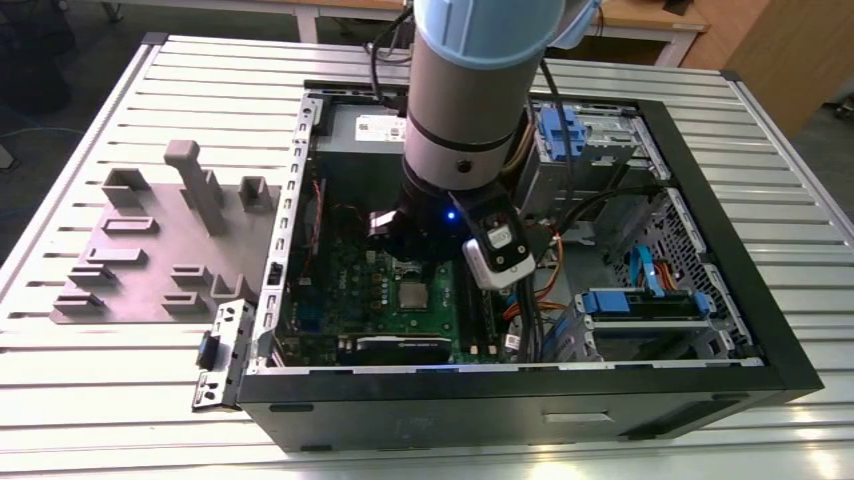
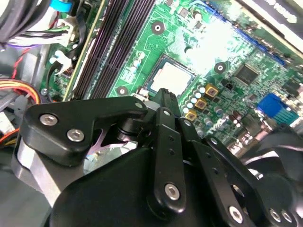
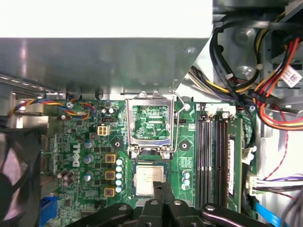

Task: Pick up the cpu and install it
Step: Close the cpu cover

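The cpu (image 3: 147, 180) is a small silver square lying flat in its socket on the green motherboard (image 3: 75, 142) inside the open computer case (image 1: 534, 390). The exterior view has the cpu (image 1: 415, 295) just below the arm's wrist. My gripper (image 3: 159, 188) hangs right above the cpu's edge, its black fingertips pressed together with nothing between them. In the second wrist view the gripper (image 2: 165, 93) points down at the cpu (image 2: 171, 78). The shiny socket frame (image 3: 150, 124) stands flipped up beside the cpu.
Black memory slots (image 3: 213, 156) run alongside the socket. Cable bundles (image 3: 265, 71) and blue drive bays (image 1: 641, 305) fill the case on the exterior view's right. A fan (image 3: 14, 175) sits by the board. A grey plastic fixture (image 1: 160, 250) lies on the table at the exterior view's left.
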{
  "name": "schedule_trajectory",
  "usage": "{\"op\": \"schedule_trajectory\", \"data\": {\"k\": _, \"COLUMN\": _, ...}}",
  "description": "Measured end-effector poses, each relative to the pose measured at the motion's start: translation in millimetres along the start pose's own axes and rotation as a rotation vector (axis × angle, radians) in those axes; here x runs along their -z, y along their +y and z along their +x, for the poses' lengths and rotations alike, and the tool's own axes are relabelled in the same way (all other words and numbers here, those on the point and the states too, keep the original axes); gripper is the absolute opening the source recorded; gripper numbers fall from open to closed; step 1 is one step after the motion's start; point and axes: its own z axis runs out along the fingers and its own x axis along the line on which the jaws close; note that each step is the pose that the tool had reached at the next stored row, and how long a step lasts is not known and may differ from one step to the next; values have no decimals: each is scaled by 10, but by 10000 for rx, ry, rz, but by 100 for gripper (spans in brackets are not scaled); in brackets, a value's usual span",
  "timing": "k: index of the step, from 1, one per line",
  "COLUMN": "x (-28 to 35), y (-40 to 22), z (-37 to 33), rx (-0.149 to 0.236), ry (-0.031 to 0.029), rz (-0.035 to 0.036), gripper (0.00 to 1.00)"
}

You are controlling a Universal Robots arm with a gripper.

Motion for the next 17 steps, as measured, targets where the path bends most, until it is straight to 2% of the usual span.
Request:
{"op": "schedule_trajectory", "data": {"k": 8, "x": 175, "y": 8, "z": 4, "rx": 0, "ry": -1, "rz": 0, "gripper": 11}}
{"op": "schedule_trajectory", "data": {"k": 14, "x": 183, "y": 8, "z": 4, "rx": 0, "ry": -2, "rz": 1, "gripper": 11}}
{"op": "schedule_trajectory", "data": {"k": 17, "x": 183, "y": 8, "z": 1, "rx": 1, "ry": -35, "rz": 4, "gripper": 11}}
